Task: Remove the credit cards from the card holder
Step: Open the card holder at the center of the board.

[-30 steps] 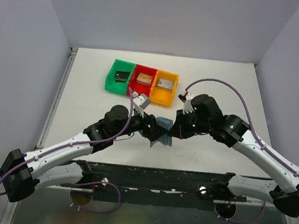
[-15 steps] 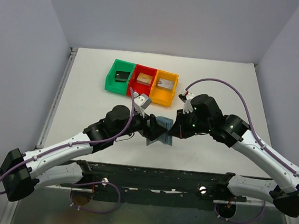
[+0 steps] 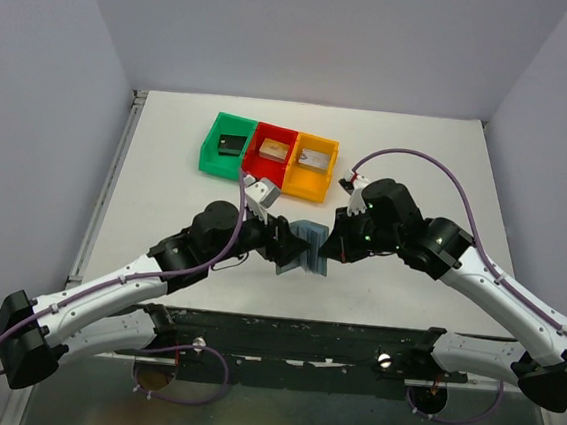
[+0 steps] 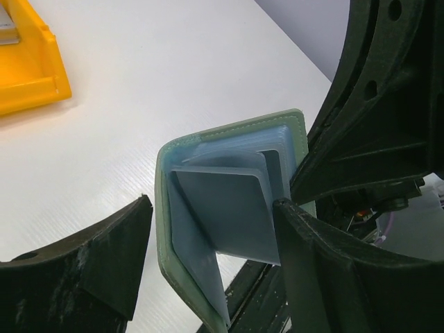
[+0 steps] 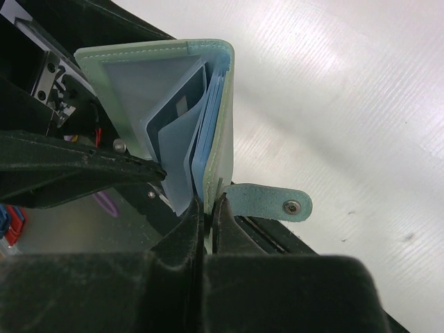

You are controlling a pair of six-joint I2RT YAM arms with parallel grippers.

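The card holder (image 3: 305, 247) is up off the bench (image 3: 165, 186), in the middle, between the two arms. It stands open like a little book.

The right gripper (image 5: 207, 208) is shut tight on the edge of one green cover, right beside the closing tab (image 5: 267, 200). The tab sticks out to the side. This gripper's job seems to be to hold the card holder still and keep it in the air, so the other arm can work on it.

The left gripper (image 4: 210, 205) is wide open and has hold of nothing. One finger sits on each side of the open card holder, and the pale blue pockets (image 4: 222, 208) are in the gap between them. One finger is just beside the edge of the pockets. I think it is placed this way so it can pinch something inside.

The credit cards (image 5: 177, 114) are not out yet. I think the darker sheet with a small pale patch is one of them, but the pocket covers it, so I cannot be sure.

Three coloured bins (image 3: 306, 185) sit farther back on the bench, well apart from the card holder.

The next move needs care. The cards are thin and packed close, so the gripper could grab a pocket leaf and not a card.
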